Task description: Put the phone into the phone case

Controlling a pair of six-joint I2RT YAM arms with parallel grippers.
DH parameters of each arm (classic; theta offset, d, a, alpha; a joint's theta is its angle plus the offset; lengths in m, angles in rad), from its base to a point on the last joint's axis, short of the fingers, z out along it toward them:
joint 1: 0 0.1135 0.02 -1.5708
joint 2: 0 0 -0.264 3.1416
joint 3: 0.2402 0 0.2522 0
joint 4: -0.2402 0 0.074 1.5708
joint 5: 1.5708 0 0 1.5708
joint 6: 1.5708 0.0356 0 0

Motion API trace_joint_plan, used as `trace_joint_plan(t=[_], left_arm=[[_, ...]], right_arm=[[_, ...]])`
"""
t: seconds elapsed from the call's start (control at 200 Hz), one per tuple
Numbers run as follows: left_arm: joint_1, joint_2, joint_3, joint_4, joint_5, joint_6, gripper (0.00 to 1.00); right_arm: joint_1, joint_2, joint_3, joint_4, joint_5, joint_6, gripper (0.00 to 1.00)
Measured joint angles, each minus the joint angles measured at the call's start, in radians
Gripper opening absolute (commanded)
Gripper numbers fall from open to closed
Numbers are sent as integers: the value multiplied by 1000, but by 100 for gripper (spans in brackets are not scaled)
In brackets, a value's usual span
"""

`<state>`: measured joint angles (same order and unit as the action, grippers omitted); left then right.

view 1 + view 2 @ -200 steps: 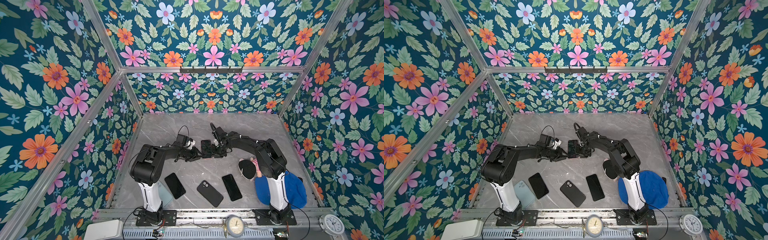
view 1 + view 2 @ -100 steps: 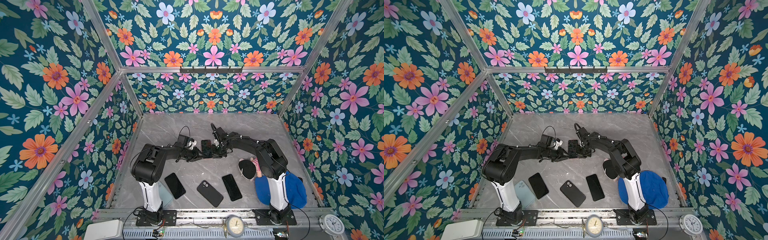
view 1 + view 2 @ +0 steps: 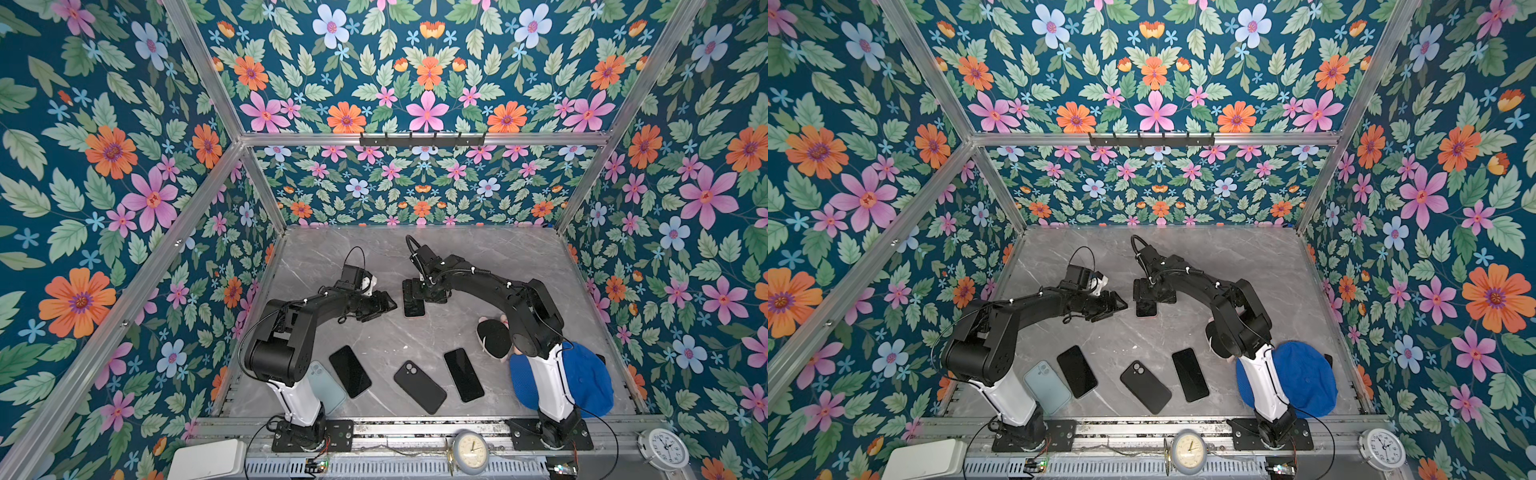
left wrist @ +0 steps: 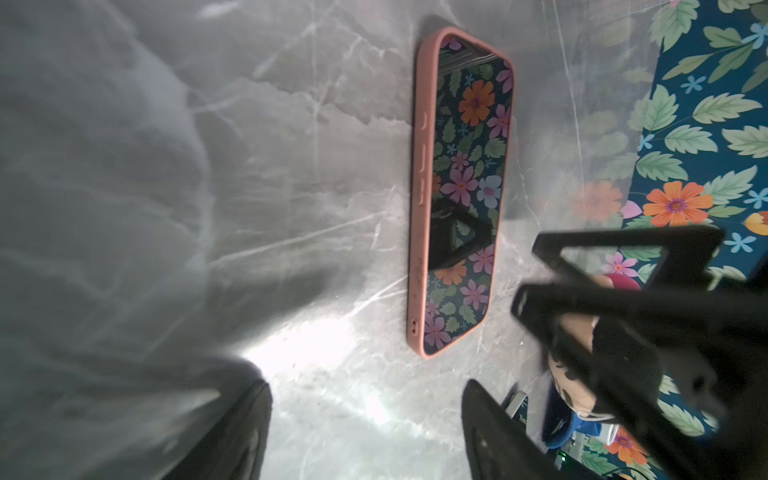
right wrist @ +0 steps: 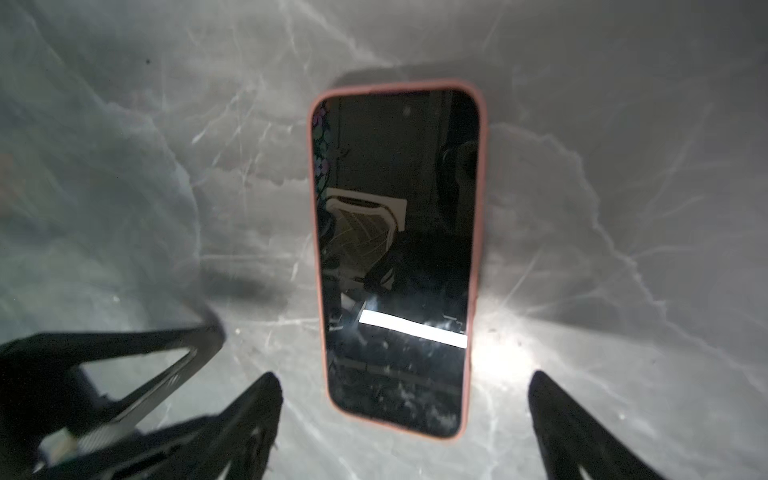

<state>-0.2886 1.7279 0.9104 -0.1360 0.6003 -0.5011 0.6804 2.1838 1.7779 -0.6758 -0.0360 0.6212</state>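
Both claws stand open and hold nothing. The phone [image 5: 395, 257] lies flat, screen up, seated in the pink phone case [image 4: 417, 208] on the grey table [image 3: 478, 257], between the two arms. The right gripper [image 5: 403, 376] straddles one short end of it (fingers wide, clear of the rim). The left gripper [image 4: 365, 390] hangs just beside it, fingers apart.

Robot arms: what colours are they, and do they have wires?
The left arm and right arm are chunky and black, each on a white post bolted to a black base plate. Thin black cables loop over them, held by small white ties. The left gripper and right gripper have black pointed fingers with triangle-shaped holes.
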Motion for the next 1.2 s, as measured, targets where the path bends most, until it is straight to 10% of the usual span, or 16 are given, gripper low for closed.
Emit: trace_joint_plan(t=[0.575,1.2], left_arm=[[14,-49,-59,29,-35,5,89],[14,42,66,-3,-31,-10,86]], right_arm=[[73,215,273,-229,136,23,87],[-19,220,343,-245,166,-52,53]])
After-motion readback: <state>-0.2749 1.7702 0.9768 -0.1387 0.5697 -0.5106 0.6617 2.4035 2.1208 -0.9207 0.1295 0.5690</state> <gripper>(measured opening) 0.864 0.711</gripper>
